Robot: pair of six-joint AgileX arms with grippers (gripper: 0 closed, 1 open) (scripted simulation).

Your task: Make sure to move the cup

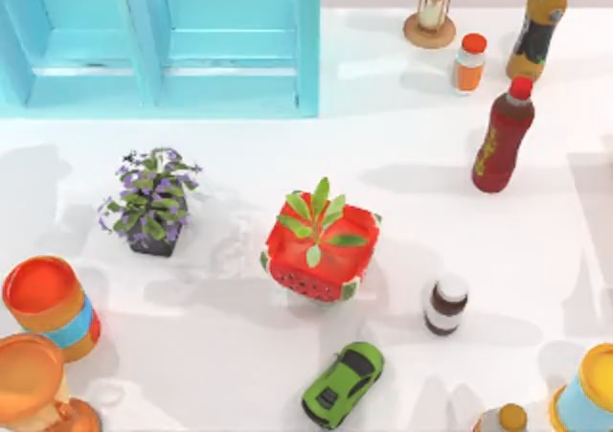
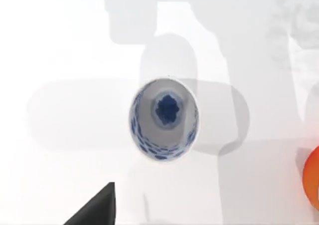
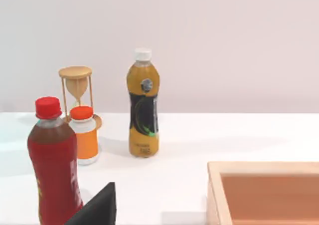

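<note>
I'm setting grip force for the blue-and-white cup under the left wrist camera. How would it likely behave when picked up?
The cup looks like glazed ceramic: probably stiff, slippery and breakable. It stands upright, mouth open, so a push high on the wall might tip it, and its round wall would then let it roll.

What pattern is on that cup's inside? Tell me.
The white cup carries blue speckled markings around its inner wall and a dark blue blotch at the bottom, clearest in the left wrist view.

The worktop (image 1: 402,154) carries two tall bottles, one red (image 1: 502,137) and one orange (image 1: 536,28). Two small jars stand there, orange (image 1: 468,63) and brown (image 1: 445,305). There are two potted plants, purple (image 1: 150,200) and red (image 1: 321,245), one hourglass (image 1: 431,11), one toy car (image 1: 343,384) and several cups (image 2: 164,118).
</note>
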